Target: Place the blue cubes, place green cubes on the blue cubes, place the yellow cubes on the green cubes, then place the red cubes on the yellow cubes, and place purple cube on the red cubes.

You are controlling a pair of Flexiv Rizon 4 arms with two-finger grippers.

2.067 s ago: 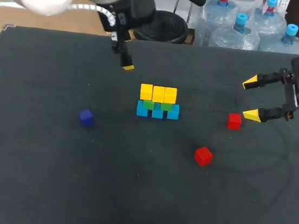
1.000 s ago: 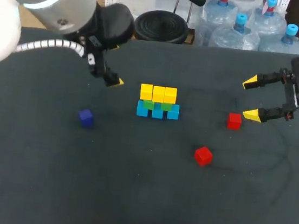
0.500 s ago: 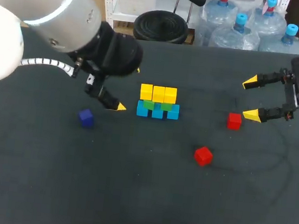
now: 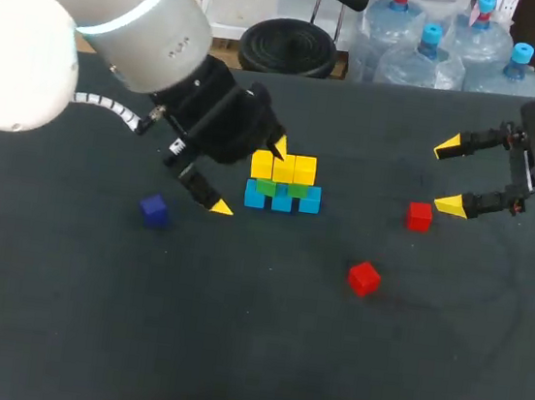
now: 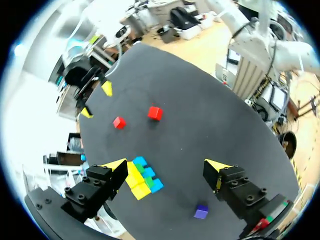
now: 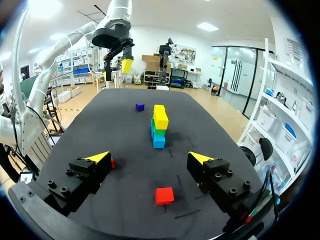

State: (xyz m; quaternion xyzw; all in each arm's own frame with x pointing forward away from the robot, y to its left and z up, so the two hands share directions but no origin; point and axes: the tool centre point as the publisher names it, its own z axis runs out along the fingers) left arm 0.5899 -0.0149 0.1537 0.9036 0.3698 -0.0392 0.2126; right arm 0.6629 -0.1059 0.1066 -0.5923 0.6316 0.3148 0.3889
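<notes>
In the middle of the table stands a stack: a row of blue cubes (image 4: 308, 201), green cubes (image 4: 267, 188) on them, yellow cubes (image 4: 296, 169) on top. My left gripper (image 4: 249, 176) hovers open over the stack's left end, holding nothing; in its wrist view the stack (image 5: 141, 177) lies under the left gripper (image 5: 166, 165). A purple cube (image 4: 154, 210) lies left of the stack. One red cube (image 4: 419, 216) sits just left of my open, empty right gripper (image 4: 449, 175). The other red cube (image 4: 363, 278) lies nearer the front, further left of the right gripper (image 6: 149, 157).
The dark table (image 4: 249, 354) is bare apart from the cubes. Open room lies along the front and at the far left. My large left arm (image 4: 123, 26) reaches in over the back left.
My left arm has swung from the back left forward and rightward, bringing its open gripper to the stack's left end. The right arm and all cubes have stayed put.
</notes>
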